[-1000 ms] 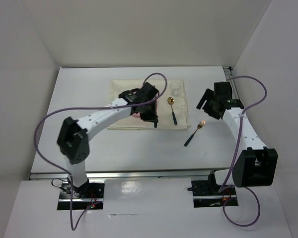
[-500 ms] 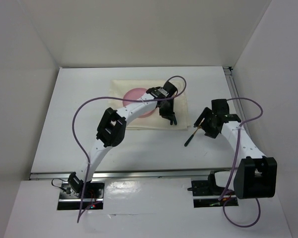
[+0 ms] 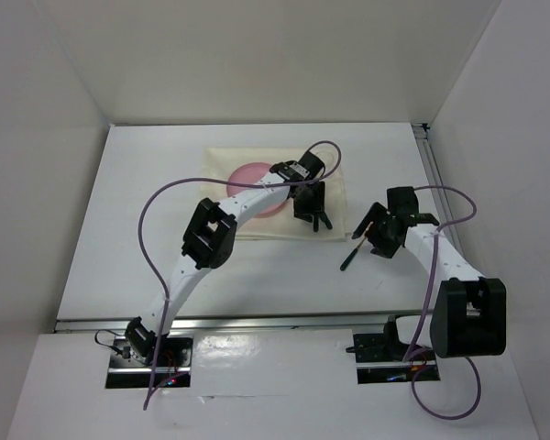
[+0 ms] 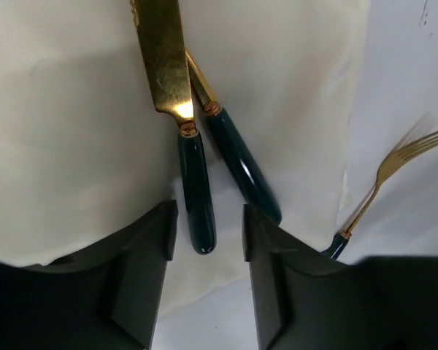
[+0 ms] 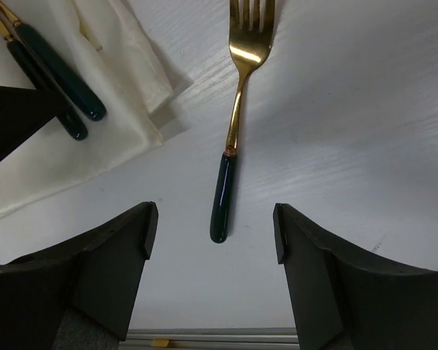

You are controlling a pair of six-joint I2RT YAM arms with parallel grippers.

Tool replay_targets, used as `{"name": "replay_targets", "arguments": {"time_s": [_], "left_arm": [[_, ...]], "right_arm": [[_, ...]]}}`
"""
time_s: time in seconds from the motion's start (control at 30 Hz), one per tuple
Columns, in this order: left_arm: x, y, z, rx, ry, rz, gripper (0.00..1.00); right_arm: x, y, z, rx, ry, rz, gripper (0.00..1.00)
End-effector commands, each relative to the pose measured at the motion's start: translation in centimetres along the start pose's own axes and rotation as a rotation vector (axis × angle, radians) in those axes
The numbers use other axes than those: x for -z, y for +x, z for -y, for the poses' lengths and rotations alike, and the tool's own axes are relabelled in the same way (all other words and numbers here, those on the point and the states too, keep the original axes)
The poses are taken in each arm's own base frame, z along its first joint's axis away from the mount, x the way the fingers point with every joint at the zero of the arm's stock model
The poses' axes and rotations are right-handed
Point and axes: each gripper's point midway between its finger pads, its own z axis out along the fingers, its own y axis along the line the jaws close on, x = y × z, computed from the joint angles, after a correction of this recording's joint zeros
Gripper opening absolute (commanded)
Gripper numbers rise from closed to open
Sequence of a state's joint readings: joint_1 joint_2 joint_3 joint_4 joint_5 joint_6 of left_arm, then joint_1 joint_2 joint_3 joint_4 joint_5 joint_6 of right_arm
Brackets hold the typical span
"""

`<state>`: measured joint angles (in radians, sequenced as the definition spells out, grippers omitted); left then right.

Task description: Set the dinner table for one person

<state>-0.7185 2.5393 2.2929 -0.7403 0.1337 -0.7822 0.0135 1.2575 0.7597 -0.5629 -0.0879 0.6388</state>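
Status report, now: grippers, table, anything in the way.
Left gripper open, straddling handle of knife on the cloth. Right gripper open, over fork lying on bare dinner table. Nothing blocking the fork.

White dinner table (image 3: pixel 137 238), cream cloth (image 4: pixel 66 146), pink plate (image 3: pixel 247 172); knife (image 4: pixel 160 58) and fork (image 5: pixel 250 44) — gold, dark green handles
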Motion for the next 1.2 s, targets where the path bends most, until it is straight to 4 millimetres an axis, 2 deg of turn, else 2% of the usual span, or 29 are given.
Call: {"name": "replay_targets", "arguments": {"time_s": [0.0,0.03,0.07,0.13,0.2,0.23,0.33,0.37,0.43,0.47,0.5,0.6,0.63,0.67,0.7,0.73,0.8,0.83,0.87,0.93,0.97,1.0,1.03,1.07,1.1,1.13,1.17], "left_arm": [[1.1,-0.3,1.0,-0.044,0.036,0.008,0.59],[1.7,-0.5,1.3,-0.055,0.043,0.017,0.71],[2.1,-0.7,1.2,-0.056,0.037,0.026,0.76],[4.4,-1.5,2.1,-0.081,0.050,0.063,0.81],[6.2,-1.7,2.4,-0.095,0.051,0.080,0.81],[8.6,-2.5,3.6,-0.103,0.081,0.119,0.81],[11.9,-2.0,5.1,-0.147,0.104,0.147,0.81],[14.5,-2.2,5.8,-0.152,0.126,0.175,0.81],[16.9,-2.1,6.6,-0.182,0.144,0.210,0.80],[17.6,-2.0,6.2,-0.181,0.132,0.222,0.80],[19.8,-2.3,6.4,-0.191,0.138,0.264,0.78],[21.8,-2.3,6.7,-0.204,0.155,0.288,0.78],[21.7,-2.1,6.5,-0.202,0.147,0.278,0.77],[22.4,-2.1,6.7,-0.203,0.152,0.284,0.77],[22.8,-1.9,6.6,-0.203,0.151,0.283,0.77],[24.2,-2.0,6.7,-0.203,0.153,0.306,0.76],[25.6,-1.8,6.6,-0.212,0.155,0.326,0.76],[26.5,-2.3,6.0,-0.213,0.141,0.355,0.76],[28.4,-2.6,5.5,-0.205,0.140,0.393,0.76],[30.3,-3.3,4.1,-0.191,0.100,0.447,0.76],[31.4,-4.1,2.9,-0.167,0.084,0.477,0.76],[33.2,-3.9,2.1,-0.154,0.084,0.498,0.76],[34.2,-4.3,1.3,-0.138,0.071,0.525,0.76],[35.2,-4.6,0.7,-0.114,0.071,0.544,0.76],[36.2,-5.2,-0.8,-0.076,0.046,0.571,0.76],[38.0,-5.0,-1.7,-0.051,0.036,0.604,0.76],[39.0,-5.1,-2.3,-0.017,0.034,0.629,0.76]], "right_arm": [[-0.9,-0.4,-1.2,0.006,-0.057,0.017,0.76],[-1.3,-0.1,-0.9,0.004,-0.042,-0.001,0.76],[-1.7,0.4,-0.9,0.018,-0.037,-0.006,0.76],[-2.6,1.2,-1.1,0.022,-0.021,-0.031,0.75],[-3.2,1.8,-1.5,0.046,-0.009,-0.035,0.73],[-3.8,2.4,-1.3,0.043,0.014,-0.054,0.72],[-5.2,3.8,-0.3,0.046,0.094,-0.074,0.67],[-5.4,3.9,0.0,0.046,0.120,-0.066,0.65],[-5.6,4.1,0.3,0.028,0.148,-0.062,0.58],[-5.8,4.7,0.7,0.039,0.165,-0.071,0.58],[-5.9,4.6,0.8,0.028,0.172,-0.064,0.57],[-5.9,4.8,0.5,0.028,0.169,-0.066,0.53],[-5.7,4.5,0.5,0.029,0.168,-0.051,0.42],[-5.6,4.4,0.3,0.028,0.161,-0.045,0.20],[-5.3,4.5,0.8,0.026,0.190,-0.038,0.09],[-4.9,4.1,0.6,0.026,0.191,-0.023,0.02],[-3.5,2.8,0.2,0.018,0.197,0.026,0.00],[-2.8,2.7,-0.5,0.037,0.186,0.045,0.00],[-1.1,1.4,-1.5,0.043,0.164,0.099,0.00],[0.7,0.4,-3.1,0.083,0.125,0.146,0.00],[1.6,0.3,-4.8,0.106,0.076,0.165,0.00],[3.1,-0.9,-7.0,0.130,0.022,0.210,0.00],[3.8,-1.1,-8.6,0.179,-0.030,0.214,0.00],[4.2,-0.7,-10.8,0.223,-0.088,0.207,0.00],[3.5,-0.2,-12.2,0.259,-0.103,0.176,0.00],[4.4,-0.6,-15.9,0.303,-0.199,0.178,0.00],[4.4,0.5,-18.2,0.355,-0.243,0.154,0.00]]}}
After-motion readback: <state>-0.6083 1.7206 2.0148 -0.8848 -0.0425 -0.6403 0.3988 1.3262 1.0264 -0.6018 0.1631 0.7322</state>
